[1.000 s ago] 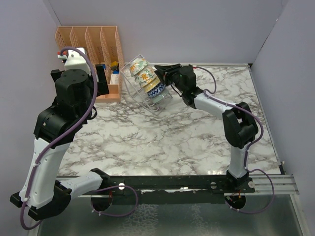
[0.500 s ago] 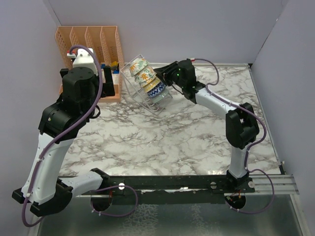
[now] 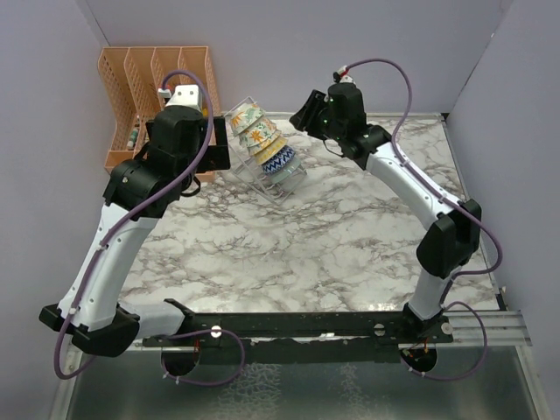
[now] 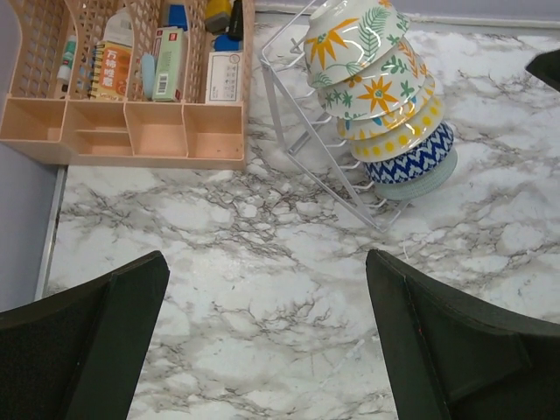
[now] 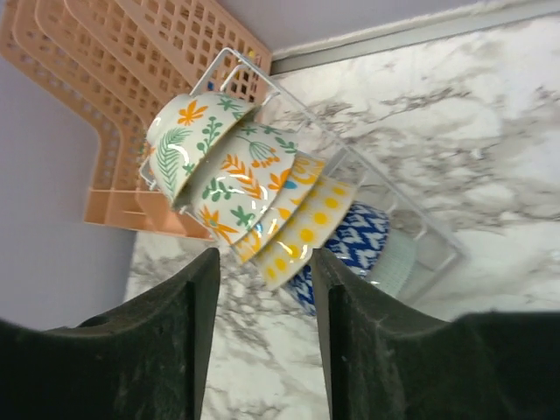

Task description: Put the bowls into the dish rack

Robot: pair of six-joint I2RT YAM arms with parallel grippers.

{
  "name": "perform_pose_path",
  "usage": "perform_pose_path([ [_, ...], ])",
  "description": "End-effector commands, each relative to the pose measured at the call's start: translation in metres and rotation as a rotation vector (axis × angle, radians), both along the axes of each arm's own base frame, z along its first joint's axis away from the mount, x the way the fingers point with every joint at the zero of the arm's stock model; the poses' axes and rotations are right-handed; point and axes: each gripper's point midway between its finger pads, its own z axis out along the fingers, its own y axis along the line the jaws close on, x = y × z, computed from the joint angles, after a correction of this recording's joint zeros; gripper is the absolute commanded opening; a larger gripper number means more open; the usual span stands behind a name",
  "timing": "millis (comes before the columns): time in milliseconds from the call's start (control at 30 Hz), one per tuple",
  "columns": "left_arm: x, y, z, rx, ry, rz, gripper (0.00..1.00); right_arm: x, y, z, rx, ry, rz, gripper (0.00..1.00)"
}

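Several bowls (image 3: 262, 144) stand nested on edge in the white wire dish rack (image 3: 278, 188) at the back of the table. The left wrist view shows a cream leaf bowl (image 4: 346, 39), a cream flower bowl (image 4: 376, 87), a yellow-sun bowl (image 4: 398, 140), a blue-patterned bowl (image 4: 411, 162) and a teal bowl (image 4: 430, 184) in the rack (image 4: 297, 122). My left gripper (image 3: 220, 150) is open and empty, left of the rack and above the table (image 4: 262, 280). My right gripper (image 3: 302, 111) is open and empty, raised behind and right of the bowls (image 5: 262, 262). The yellow-sun bowl (image 5: 308, 229) lies beyond its fingers.
An orange plastic slotted organizer (image 3: 162, 79) holding small items stands in the back left corner, just left of the rack, and also shows in the left wrist view (image 4: 131, 114). Grey walls close the left, back and right sides. The marble table (image 3: 297, 254) stretches in front.
My left arm has swung right from over the organizer to beside the rack. My right gripper has pulled back and up from the bowls.
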Motion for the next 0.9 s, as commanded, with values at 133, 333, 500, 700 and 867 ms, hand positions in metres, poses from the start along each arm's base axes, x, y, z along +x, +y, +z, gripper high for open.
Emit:
perform_pose_path([
  [133, 0.01, 0.027, -0.007, -0.079, 0.008, 0.341, 0.99, -0.03, -0.077, 0.017, -0.409, -0.102, -0.059, 0.99],
  [333, 0.014, 0.043, -0.002, -0.072, -0.037, 0.474, 0.99, -0.044, -0.086, 0.013, -0.443, -0.071, -0.046, 0.99],
  [500, 0.015, 0.045, -0.001, -0.082, -0.044, 0.501, 0.99, -0.051, -0.085, 0.012, -0.438, -0.069, -0.016, 0.99],
  [700, 0.014, 0.046, 0.0, -0.083, -0.059, 0.498, 0.99, -0.056, -0.084, 0.008, -0.433, -0.053, 0.008, 0.99],
  [867, 0.017, 0.048, 0.006, -0.068, -0.066, 0.509, 0.99, -0.057, -0.09, 0.008, -0.451, -0.057, -0.008, 0.99],
])
